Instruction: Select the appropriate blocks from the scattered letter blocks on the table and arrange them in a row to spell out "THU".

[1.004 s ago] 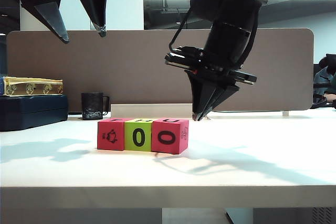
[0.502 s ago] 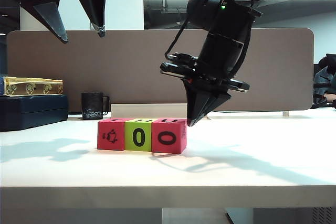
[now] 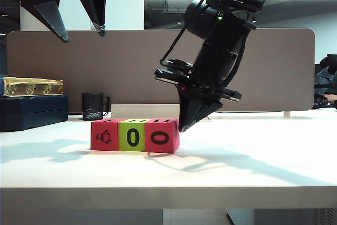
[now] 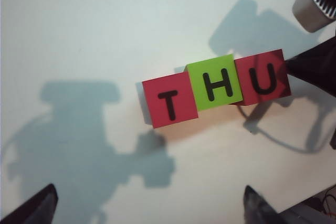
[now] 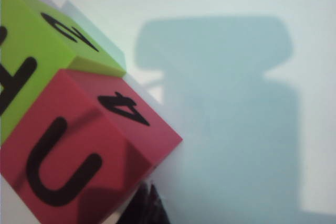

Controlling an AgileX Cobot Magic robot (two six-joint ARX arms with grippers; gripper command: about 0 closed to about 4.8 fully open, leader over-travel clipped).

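Red, green, red: the three letter blocks (image 3: pixel 135 135) sit touching in a row near the front edge of the white table (image 3: pixel 253 172), tops reading T, H, U. The right gripper (image 3: pixel 182 127), fingers pinched together and holding nothing, presses its tip against the U block (image 3: pixel 161 136). The left gripper (image 3: pixel 81 32) hangs spread wide above the table's left side, empty.

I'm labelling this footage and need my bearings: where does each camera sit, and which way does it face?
Exterior view: low at the white table's front edge, facing across it; both arms show, left gripper raised, right gripper at the row's end.
Left wrist view: high, looking down on the three foam letter blocks; its fingertips show.
Right wrist view: close beside the pinkish-red U block; its dark tip shows.
All share the block row.
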